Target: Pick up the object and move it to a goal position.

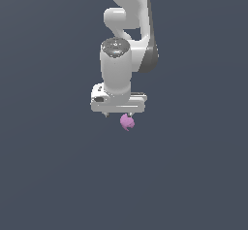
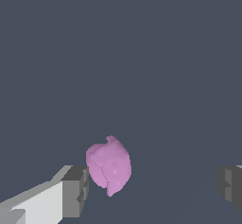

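The arm (image 1: pixel 127 25) points straight down with its end effector (image 1: pixel 117 113) spread wide, the two fingers far apart and holding nothing. In the wrist view the pink blob (image 2: pixel 109 166) sits between them but well off centre: it lies just beside, perhaps touching, one dark finger pad (image 2: pixel 75 191), while the other finger pad (image 2: pixel 230 186) stands well apart from it across a stretch of bare grey tabletop (image 2: pixel 142 53). In the exterior view the blob (image 1: pixel 127 122) shows just below the end effector's body, toward that view's right of its middle. The wide spread makes sense as clearance for a lumpy, uneven shape, and the vertical pose suits a top-down pinch. Judging by this, the pick is at the approach or pre-close stage. Since the blob is off centre, closing now would likely push it sideways before both pads meet it. No goal marker is visible in either view.
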Action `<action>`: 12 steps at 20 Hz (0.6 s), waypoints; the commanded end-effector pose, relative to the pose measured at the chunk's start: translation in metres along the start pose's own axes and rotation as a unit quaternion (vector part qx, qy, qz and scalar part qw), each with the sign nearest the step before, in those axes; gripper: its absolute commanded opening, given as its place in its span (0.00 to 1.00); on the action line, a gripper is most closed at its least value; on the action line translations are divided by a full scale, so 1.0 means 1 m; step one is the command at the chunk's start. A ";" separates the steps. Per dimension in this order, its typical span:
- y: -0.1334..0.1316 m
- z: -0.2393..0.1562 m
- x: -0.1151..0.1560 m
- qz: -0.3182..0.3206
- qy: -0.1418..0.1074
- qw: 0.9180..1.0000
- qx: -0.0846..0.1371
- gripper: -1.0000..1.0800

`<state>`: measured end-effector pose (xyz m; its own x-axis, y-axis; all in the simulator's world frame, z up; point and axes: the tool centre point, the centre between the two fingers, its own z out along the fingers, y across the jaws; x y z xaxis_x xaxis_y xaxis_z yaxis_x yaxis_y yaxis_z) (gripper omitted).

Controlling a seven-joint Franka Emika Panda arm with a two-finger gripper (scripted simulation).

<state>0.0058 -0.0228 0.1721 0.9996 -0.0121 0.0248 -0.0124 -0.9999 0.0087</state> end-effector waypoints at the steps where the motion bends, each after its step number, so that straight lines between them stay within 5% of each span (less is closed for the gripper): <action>1: 0.000 0.000 0.000 0.000 0.000 1.000 0.000 0.96; 12: 0.035 -0.015 0.008 0.027 0.011 1.000 -0.006 0.96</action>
<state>0.0127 -0.0558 0.1860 0.9971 -0.0615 0.0458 -0.0624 -0.9979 0.0190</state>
